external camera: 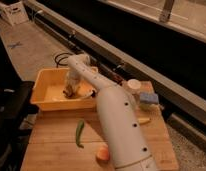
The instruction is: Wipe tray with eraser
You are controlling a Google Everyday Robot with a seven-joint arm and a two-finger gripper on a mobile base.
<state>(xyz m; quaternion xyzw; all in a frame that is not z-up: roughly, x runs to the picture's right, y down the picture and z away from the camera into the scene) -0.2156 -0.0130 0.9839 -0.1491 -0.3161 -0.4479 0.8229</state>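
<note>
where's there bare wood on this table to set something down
Best patch: the table front-left, bordered by the front wall of the tray, the green pepper and the table edges. A narrower strip lies front-right, between the arm and the right edge. Crowded: back right, with the white cup and blue-topped block. The gripper sits in the tray.
</note>
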